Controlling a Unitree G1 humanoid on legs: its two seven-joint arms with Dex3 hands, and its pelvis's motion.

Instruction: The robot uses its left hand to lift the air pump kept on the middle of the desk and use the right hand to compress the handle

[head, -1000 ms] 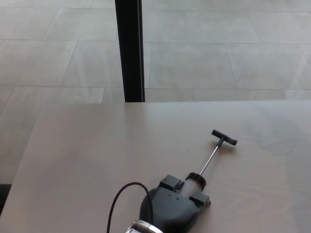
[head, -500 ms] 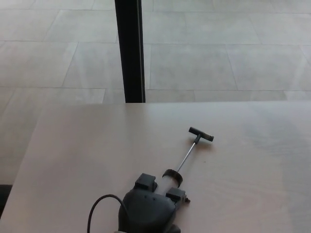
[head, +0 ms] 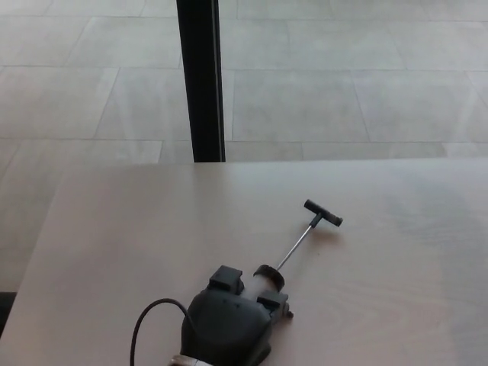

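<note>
The left hand point(head: 229, 320) is gripping the air pump point(head: 271, 276) by its barrel near the desk's point(head: 114, 229) front edge, fingers wrapped around it. From the hand, the thin rod is running toward two o'clock, ending in the T-handle point(head: 323, 213), fully extended just above the wood. The right hand is not showing. To do this well, the left should be holding the barrel steady and angled so the right can be pressing the handle straight down the rod's line.
</note>
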